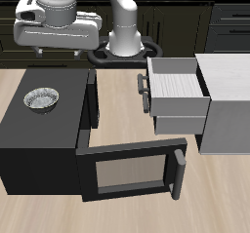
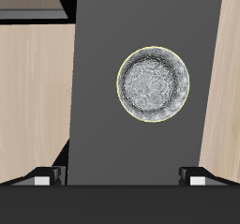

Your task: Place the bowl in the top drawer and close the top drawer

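Note:
The bowl (image 1: 41, 99) is small, round and silvery-grey with a thin yellow rim. It sits upright on top of the large black box (image 1: 24, 135). In the wrist view the bowl (image 2: 155, 83) lies on the box's dark top (image 2: 98, 125). My gripper (image 1: 59, 50) hangs well above the box, over its back edge and farther back than the bowl. It is open and empty; both fingertips (image 2: 42, 177) show wide apart. The top drawer (image 1: 191, 95) is pulled open, its pale inside empty, with a dark bar handle (image 1: 144, 89) on its front.
The black box's glass-fronted door (image 1: 127, 174) stands swung open toward the table's front edge, between box and drawer, with its bar handle (image 1: 179, 174). The light grey cabinet (image 1: 229, 100) holds the drawer. The robot's base (image 1: 125, 37) stands at the back.

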